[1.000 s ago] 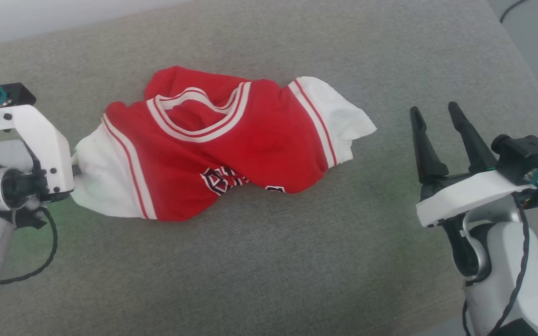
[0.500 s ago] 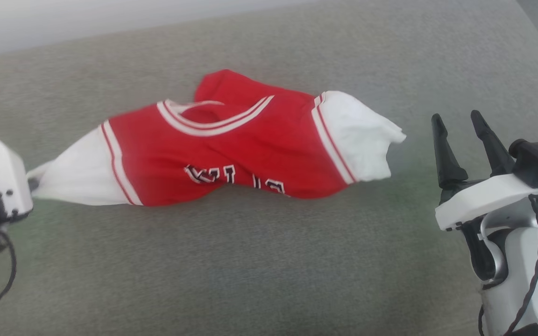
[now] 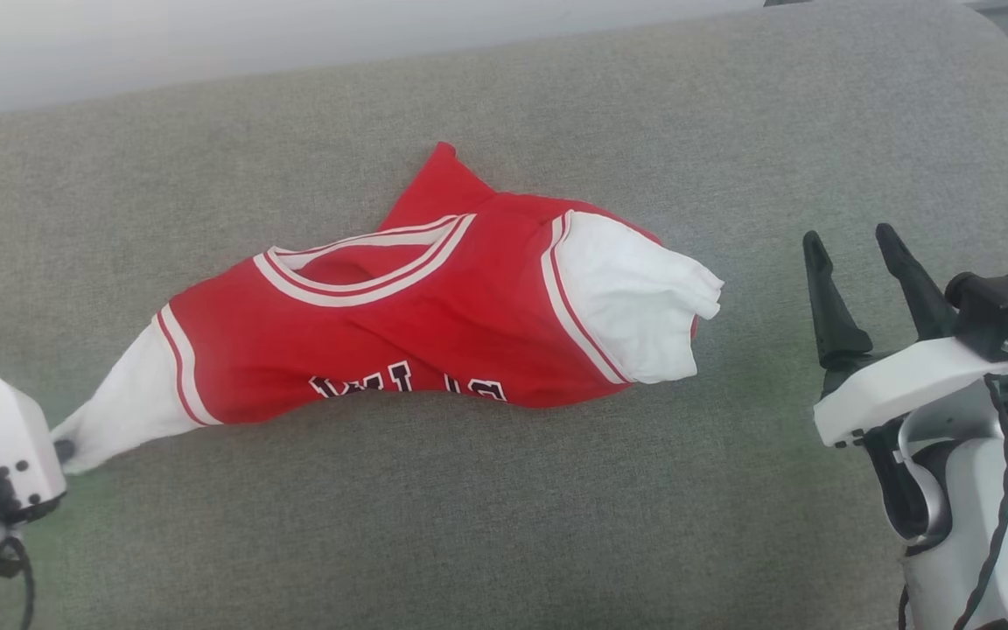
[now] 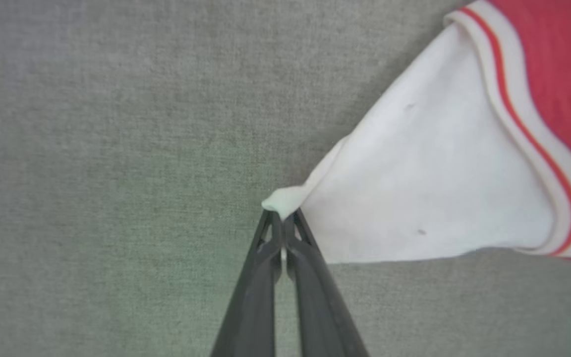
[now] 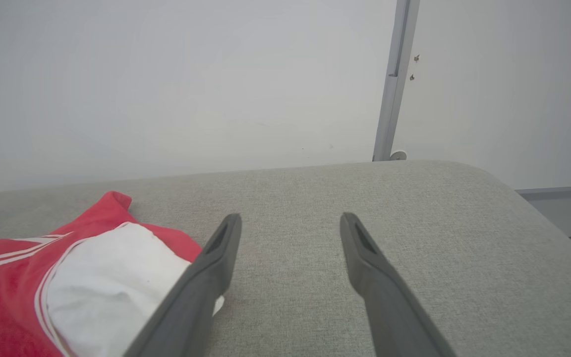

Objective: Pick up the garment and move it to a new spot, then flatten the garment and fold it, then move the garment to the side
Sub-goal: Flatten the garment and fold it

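Currently mid-relocation, I judge: left gripper [image 4: 281,218], jaws pinching the white sleeve tip at lower left; garment [image 3: 434,324] lies crumpled mid-frame on the grey cushion [image 3: 556,525]. Right gripper [image 3: 845,234] jaws spread, idle. Flattening, folding and side placement are outstanding.

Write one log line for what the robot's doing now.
shirt: rumpled on grey cushion | left pincer: shut on white sleeve | right pincer: open, off shirt
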`<state>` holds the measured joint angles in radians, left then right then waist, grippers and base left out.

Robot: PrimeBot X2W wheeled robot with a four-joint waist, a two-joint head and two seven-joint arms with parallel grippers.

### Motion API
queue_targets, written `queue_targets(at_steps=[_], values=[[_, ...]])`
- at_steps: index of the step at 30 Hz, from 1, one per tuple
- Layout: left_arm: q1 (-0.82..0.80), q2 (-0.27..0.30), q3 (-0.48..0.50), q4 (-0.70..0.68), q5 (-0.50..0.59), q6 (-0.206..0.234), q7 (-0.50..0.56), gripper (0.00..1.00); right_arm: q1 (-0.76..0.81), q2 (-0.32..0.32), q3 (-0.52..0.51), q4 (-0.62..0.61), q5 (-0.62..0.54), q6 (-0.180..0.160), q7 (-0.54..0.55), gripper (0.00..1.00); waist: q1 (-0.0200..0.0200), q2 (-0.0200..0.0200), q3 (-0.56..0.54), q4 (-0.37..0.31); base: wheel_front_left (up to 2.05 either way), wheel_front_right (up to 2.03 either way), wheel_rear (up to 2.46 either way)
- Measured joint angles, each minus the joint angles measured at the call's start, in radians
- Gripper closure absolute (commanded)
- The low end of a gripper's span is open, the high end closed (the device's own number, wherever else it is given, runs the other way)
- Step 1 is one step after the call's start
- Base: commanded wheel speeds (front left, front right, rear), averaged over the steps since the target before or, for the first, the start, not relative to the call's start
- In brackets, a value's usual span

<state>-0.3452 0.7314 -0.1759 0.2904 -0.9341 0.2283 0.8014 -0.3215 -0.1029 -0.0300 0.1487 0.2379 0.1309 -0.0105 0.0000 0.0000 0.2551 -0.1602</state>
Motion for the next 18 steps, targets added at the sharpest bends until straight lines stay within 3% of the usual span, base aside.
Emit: queue_targets(at_steps=[4, 5, 6, 7, 8, 14, 18], values=[[0.003, -0.021, -0.001, 0.012, -0.007, -0.006, -0.012, 0.98, 0.0, -0.002, 0.007, 0.004, 0.002, 0.0, 0.002, 0.0, 0.0, 0.0, -0.003, 0.001, 0.0, 0.0, 0.0], [0.003, -0.022, -0.002, 0.013, -0.007, -0.015, -0.023, 0.64, 0.0, -0.004, 0.012, 0.004, 0.005, 0.0, 0.004, 0.0, 0.0, 0.0, -0.003, 0.002, 0.0, 0.0, 0.0], [0.002, -0.025, 0.001, 0.013, -0.007, -0.023, -0.037, 0.47, 0.0, -0.004, 0.014, 0.004, 0.007, 0.0, 0.007, 0.0, 0.0, 0.0, -0.004, 0.003, 0.0, 0.0, 0.0], [0.002, -0.03, 0.004, 0.016, -0.008, -0.023, -0.045, 0.06, 0.0, -0.006, 0.016, 0.004, 0.007, 0.0, 0.007, 0.0, 0.0, 0.0, -0.005, 0.004, 0.0, 0.0, 0.0], [0.0, -0.035, 0.003, 0.02, -0.008, -0.026, -0.048, 0.0, 0.0, -0.008, 0.018, 0.004, 0.007, 0.0, 0.008, 0.0, 0.0, 0.0, -0.005, 0.005, 0.0, 0.0, 0.0], [-0.009, -0.036, 0.016, 0.002, 0.003, -0.05, -0.122, 0.0, 0.0, -0.019, 0.037, 0.004, 0.018, 0.0, 0.03, 0.0, 0.0, 0.0, -0.007, 0.017, 0.0, 0.0, 0.0], [-0.007, -0.039, 0.028, -0.046, 0.028, -0.077, -0.227, 0.0, 0.006, -0.034, 0.064, 0.003, 0.037, 0.0, 0.061, 0.0, 0.0, 0.0, -0.007, 0.033, 0.0, 0.0, 0.0]])
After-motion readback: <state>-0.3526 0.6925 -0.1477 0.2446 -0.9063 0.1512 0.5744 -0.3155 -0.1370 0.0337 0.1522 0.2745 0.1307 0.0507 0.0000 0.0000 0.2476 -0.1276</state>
